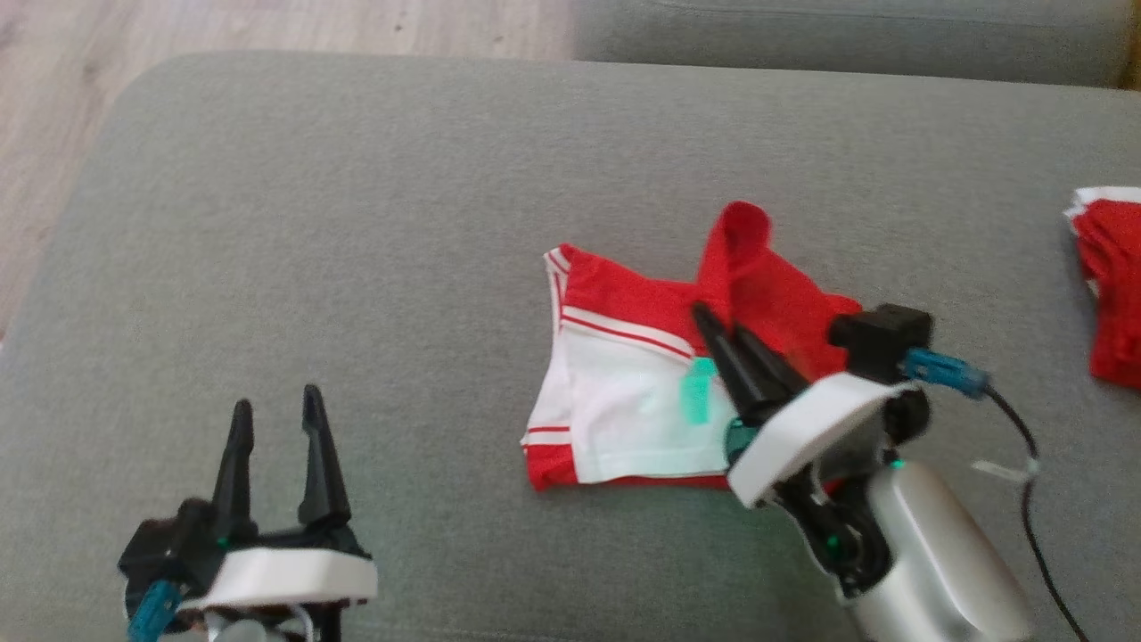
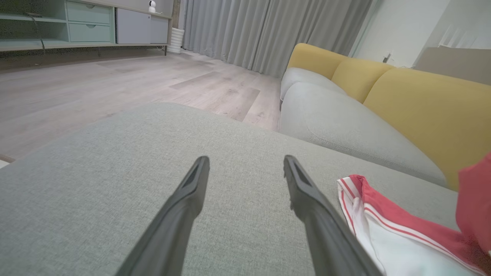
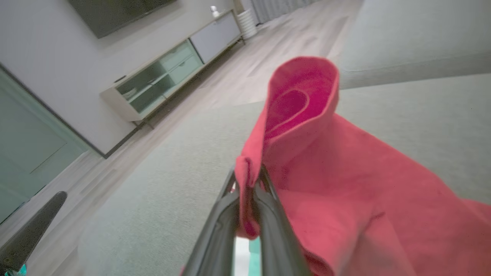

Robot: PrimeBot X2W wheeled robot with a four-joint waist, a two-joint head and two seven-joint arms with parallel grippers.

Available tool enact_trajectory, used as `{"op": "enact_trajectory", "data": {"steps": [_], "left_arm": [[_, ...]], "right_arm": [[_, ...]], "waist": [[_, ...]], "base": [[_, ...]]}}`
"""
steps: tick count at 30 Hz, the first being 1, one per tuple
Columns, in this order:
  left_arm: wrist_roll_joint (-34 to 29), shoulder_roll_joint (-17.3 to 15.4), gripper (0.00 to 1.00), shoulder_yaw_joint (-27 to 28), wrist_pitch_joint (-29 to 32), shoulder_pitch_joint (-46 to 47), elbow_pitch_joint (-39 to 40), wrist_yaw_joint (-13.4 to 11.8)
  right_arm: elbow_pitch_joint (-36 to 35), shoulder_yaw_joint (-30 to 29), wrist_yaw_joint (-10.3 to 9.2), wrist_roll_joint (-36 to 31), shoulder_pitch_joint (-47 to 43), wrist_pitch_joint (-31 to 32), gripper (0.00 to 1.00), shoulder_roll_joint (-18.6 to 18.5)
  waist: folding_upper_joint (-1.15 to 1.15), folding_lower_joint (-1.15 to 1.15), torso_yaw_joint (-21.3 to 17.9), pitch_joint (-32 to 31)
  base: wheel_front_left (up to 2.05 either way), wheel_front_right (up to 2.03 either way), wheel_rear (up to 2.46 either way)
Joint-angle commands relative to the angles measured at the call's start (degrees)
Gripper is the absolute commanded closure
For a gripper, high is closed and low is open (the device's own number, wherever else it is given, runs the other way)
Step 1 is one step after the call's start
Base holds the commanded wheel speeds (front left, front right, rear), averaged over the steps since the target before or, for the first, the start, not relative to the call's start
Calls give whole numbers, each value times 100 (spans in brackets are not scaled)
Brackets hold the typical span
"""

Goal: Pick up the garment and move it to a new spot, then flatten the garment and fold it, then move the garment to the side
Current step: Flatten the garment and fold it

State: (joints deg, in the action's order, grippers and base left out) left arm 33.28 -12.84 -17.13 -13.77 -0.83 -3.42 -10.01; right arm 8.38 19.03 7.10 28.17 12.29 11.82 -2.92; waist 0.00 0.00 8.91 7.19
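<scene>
Dark fingers of the right gripper (image 3: 247,180) meet at the bottom centre of the right wrist view, clamped together on a thin red fold of the garment (image 3: 345,184). In the head view the garment (image 1: 624,392) lies right of centre on the grey cushion (image 1: 357,223), with a red flap standing up in a loop at its upper right. The left gripper (image 1: 276,401) sits at the lower left, jaws apart and empty, well apart from the garment.

The bite looks small, only an edge of the flap. A lift could let that fold slide out, since the cloth is soft and limp. I cannot tell how many layers are caught; if only one is, the rest may trail and bunch instead of coming up clean. A second red piece (image 1: 1110,285) lies at the right edge, so a carry that way could mix the two. The wrist cable (image 1: 1025,446) droops at the lower right and might catch cloth.

The garment is a soft knit: a white panel, red bands, thin stripes and a pale green mark (image 1: 698,392). The cushion is coarse woven fabric, matte, with a rounded corner at the upper left. Beyond it the floor (image 1: 267,27) is pale wood plank.
</scene>
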Motion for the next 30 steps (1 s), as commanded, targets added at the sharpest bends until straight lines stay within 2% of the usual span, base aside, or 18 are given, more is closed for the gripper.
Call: {"op": "enact_trajectory", "data": {"steps": [1, 6, 14, 15, 17, 24, 30], "left_arm": [[-41, 1, 0, 130, -75, 334, 130, 16], [-72, 83, 0, 40, -85, 443, 43, 70], [-107, 190, 0, -29, -101, 473, -99, 130], [-110, 199, 0, -35, -102, 469, -106, 132], [-117, 208, 0, -46, -103, 461, -118, 136], [-133, 235, 0, -132, -106, 447, -211, 172], [-139, 247, 0, -190, -102, 400, -237, 165]], "right_arm": [[-113, 250, 39, 65, 348, -100, 100, 3], [409, 699, 39, 207, 647, -182, 100, 3], [1268, 1095, 39, 452, 935, -322, 100, 3], [1344, 1150, 39, 496, 971, -361, 77, 3], [1423, 1307, 39, 670, 1045, -448, 0, 3], [1416, 1647, 39, 1091, 1323, -907, 0, 4], [1360, 1236, 39, 730, 1443, -1289, 0, 4]], "waist": [[0, 0, 139, 47], [0, 0, 344, 79], [0, 0, 487, 44], [0, 0, 492, 37], [0, 0, 494, 23], [0, 0, 421, -57], [0, 0, 281, -102]], "base": [[0, 0, 0], [0, 0, 0], [0, 0, 0], [0, 0, 0], [0, 0, 0], [0, 0, 0], [0, 0, 0]]}}
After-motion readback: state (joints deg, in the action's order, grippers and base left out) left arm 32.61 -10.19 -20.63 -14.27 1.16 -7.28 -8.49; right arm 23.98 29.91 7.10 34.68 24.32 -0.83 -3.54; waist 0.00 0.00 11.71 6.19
